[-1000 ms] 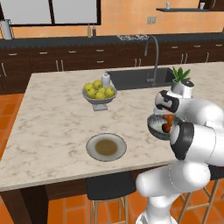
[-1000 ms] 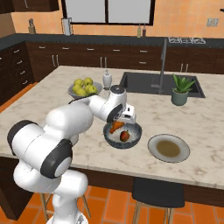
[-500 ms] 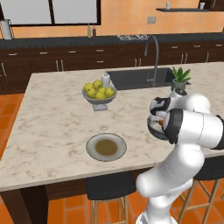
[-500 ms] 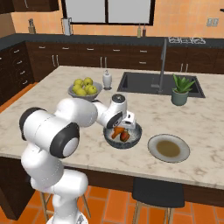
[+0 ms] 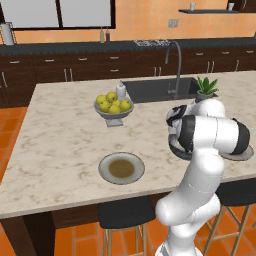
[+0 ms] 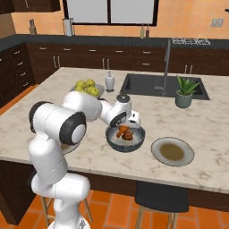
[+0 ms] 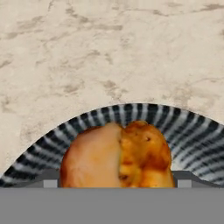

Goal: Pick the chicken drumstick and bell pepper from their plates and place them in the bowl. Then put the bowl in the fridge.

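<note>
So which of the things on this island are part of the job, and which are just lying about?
Job: bowl, drumstick and pepper in it, plates, hand.
Lying about: fruit bowl, potted plant, white bottle, sink.

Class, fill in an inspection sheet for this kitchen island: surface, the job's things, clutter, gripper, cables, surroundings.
Surface: marble island counter, dry.
Job's things: chicken drumstick and bell pepper lie in the bowl; two plates bare.
Clutter: fruit bowl, white bottle, potted plant.
Gripper: gripper over the bowl; state unclear.
Cables: nothing seen.
Surroundings: sink, faucet, dark cabinets, stools.
</note>
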Available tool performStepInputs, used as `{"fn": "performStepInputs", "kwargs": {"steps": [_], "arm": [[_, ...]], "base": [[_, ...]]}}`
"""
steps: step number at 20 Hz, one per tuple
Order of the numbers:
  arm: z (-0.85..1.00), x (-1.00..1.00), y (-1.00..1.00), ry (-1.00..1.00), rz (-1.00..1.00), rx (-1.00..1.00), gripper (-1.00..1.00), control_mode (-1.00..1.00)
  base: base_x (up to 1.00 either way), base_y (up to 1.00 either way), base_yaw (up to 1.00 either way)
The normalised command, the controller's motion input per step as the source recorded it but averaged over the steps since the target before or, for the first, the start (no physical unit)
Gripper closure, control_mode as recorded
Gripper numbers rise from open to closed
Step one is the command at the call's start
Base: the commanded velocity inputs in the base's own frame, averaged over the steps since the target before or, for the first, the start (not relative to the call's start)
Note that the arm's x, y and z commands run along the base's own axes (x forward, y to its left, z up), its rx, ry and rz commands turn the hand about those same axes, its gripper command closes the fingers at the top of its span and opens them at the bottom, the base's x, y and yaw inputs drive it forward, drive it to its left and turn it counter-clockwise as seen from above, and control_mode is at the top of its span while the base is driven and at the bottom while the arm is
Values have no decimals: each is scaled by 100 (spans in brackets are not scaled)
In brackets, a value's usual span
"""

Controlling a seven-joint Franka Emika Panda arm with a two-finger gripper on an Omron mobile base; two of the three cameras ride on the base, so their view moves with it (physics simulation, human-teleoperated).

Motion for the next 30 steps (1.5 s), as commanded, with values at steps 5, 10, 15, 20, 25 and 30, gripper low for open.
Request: {"fn": "performStepInputs", "kwargs": {"steps": [5, 10, 15, 20, 25, 30], "arm": [[-3, -40, 0, -3, 0, 0, -100, -100], [3, -59, 0, -13, 0, 0, -100, -100], [35, -36, -2, -19, -1, 0, -100, -100], [49, -51, -7, -3, -20, 0, -100, -100], [60, -58, -17, 0, -34, 1, -100, -100], [46, -52, -27, 8, -32, 10, -100, -100]], "base": [[0, 0, 0], [0, 0, 0], [0, 0, 0], [0, 0, 0], [0, 0, 0], [0, 0, 0]]}}
